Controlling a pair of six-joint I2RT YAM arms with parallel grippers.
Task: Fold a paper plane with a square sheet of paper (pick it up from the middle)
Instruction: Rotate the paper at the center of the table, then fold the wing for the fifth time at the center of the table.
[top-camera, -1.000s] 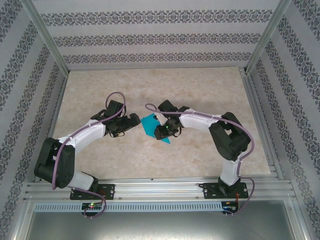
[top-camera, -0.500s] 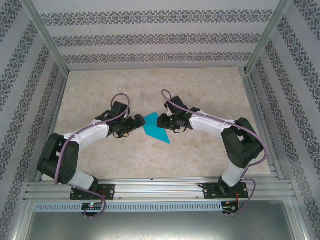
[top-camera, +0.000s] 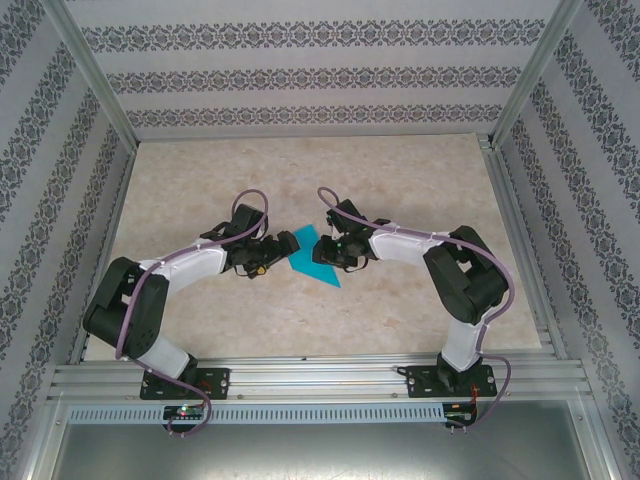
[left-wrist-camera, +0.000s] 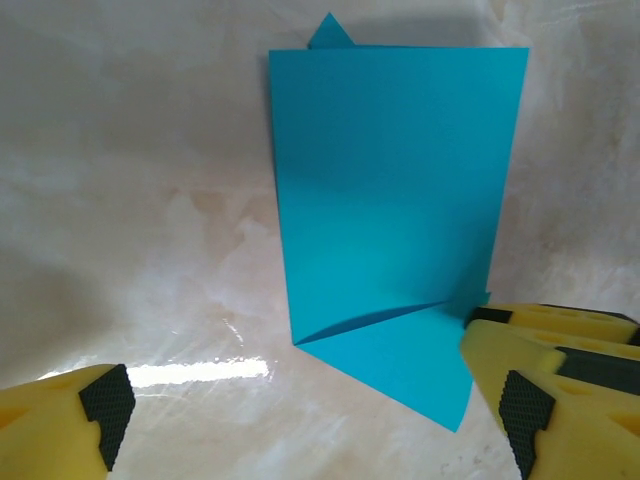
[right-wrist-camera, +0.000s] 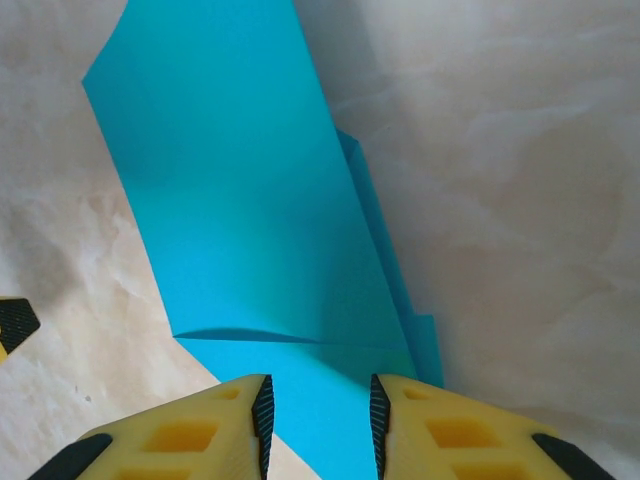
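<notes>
The square sheet of paper (top-camera: 312, 260) lies on the bench (top-camera: 420, 190) between the two arms. It is already creased: the left wrist view shows a diagonal fold across its near corner and a small tip poking past the far edge (a layer underneath, we judge). There is no dart shape yet, so we take the folding as early.

On the left, the left end effector (top-camera: 272, 252) has crept in. A second ago bare bench separated it from the sheet; now it sits at the paper's left edge. Its jaws gape wide, and in its own camera one finger (left-wrist-camera: 520, 380) meets the sheet's near corner while the other stands well off. It holds nothing.

On the right, the right end effector (top-camera: 330, 250) has slid back to the edge of the sheet it half covered a second ago, so more teal shows. Its jaws are drawn partway in with a gap between them, and the paper shows in that gap. They clamp nothing that we can see, and we cannot tell whether the tips press the sheet down.

We read this as a handover: the right steadies while the left lines up for the next crease. The patterned walls (top-camera: 300, 75) and aluminium frame (top-camera: 95, 75) stand well apart from the work, and a purple cable (top-camera: 245, 198) loops above the left wrist. The main obstacle is how near the two end effectors are to each other.
</notes>
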